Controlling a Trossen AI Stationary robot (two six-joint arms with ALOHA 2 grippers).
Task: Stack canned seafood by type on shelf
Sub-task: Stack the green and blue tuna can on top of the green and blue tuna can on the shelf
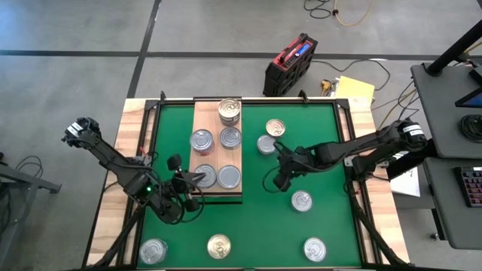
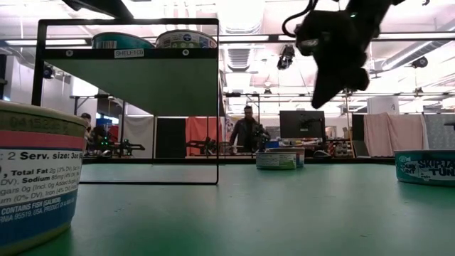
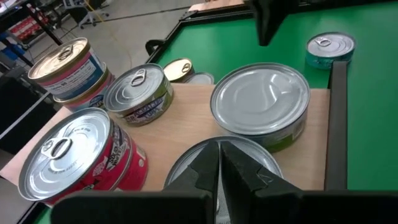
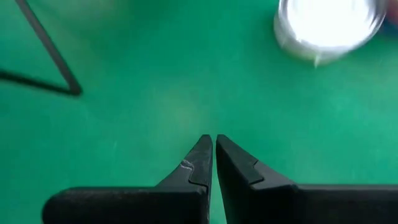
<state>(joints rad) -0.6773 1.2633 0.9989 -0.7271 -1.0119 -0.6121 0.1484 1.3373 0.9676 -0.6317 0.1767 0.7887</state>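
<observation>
The wooden shelf (image 1: 217,154) stands raised on a black wire frame over the green mat. Several tins sit on it: a two-high stack (image 1: 230,111) at the far end, a red-sided tin (image 3: 68,155), a tabbed silver tin (image 3: 138,93) and a plain-lidded tin (image 3: 261,102). My left gripper (image 3: 219,148) is shut, its tips over the lid of the shelf's near-left tin (image 3: 249,163). My right gripper (image 1: 280,181) is shut and hangs above the bare mat, right of the shelf, with nothing between its fingers (image 4: 213,142). More tins lie loose on the mat. My left gripper's shut fingertips (image 3: 208,163) stand just over the lid of the near-left tin (image 3: 186,163), slanting down from the table's near-left side. The tin rests flat on the shelf. Whether the tips touch the lid, I cannot tell.
Loose tins lie on the mat: two right of the shelf's far end (image 1: 276,128) (image 1: 266,144), one near my right gripper (image 1: 301,201), and three along the near edge (image 1: 153,251) (image 1: 218,246) (image 1: 315,248). The shelf's black frame (image 3: 336,124) runs along its right side. A person stands in the room beyond (image 2: 247,131).
</observation>
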